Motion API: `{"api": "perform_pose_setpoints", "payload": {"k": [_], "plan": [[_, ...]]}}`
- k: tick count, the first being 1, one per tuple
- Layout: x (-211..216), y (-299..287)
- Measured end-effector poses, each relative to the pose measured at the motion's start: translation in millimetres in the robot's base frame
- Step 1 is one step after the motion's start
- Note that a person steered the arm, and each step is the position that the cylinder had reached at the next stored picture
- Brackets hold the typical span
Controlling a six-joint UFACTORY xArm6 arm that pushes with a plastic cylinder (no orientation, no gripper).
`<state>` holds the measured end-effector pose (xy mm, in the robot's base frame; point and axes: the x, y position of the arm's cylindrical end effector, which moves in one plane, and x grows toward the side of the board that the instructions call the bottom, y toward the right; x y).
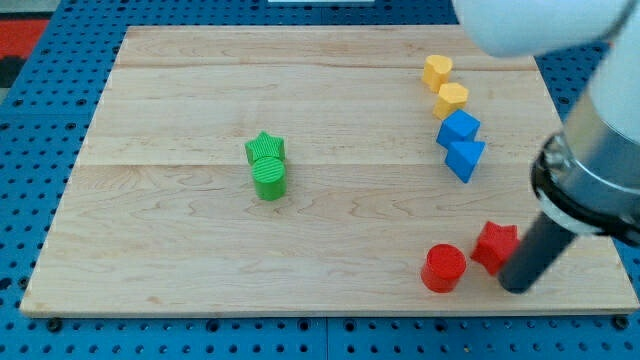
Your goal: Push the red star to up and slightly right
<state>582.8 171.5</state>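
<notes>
The red star (494,245) lies near the board's lower right. My tip (516,287) sits just below and to the right of it, touching or nearly touching its lower right edge. A red cylinder (443,268) stands close to the star's lower left. The dark rod rises up and right from the tip to the arm body at the view's right.
A green star (266,148) and a green cylinder (268,177) touch near the board's middle. Two yellow blocks (437,71) (451,99) and two blue blocks (458,128) (465,158) form a column at the upper right. The wooden board's (170,240) front edge is close to the tip.
</notes>
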Motion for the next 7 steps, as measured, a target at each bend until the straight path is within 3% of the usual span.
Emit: {"api": "perform_pose_setpoints", "payload": {"k": [2, 3, 4, 7], "plan": [[-32.8, -6.4], [-32.6, -6.4], [-4.9, -3.4], [-47.8, -40.3]]}}
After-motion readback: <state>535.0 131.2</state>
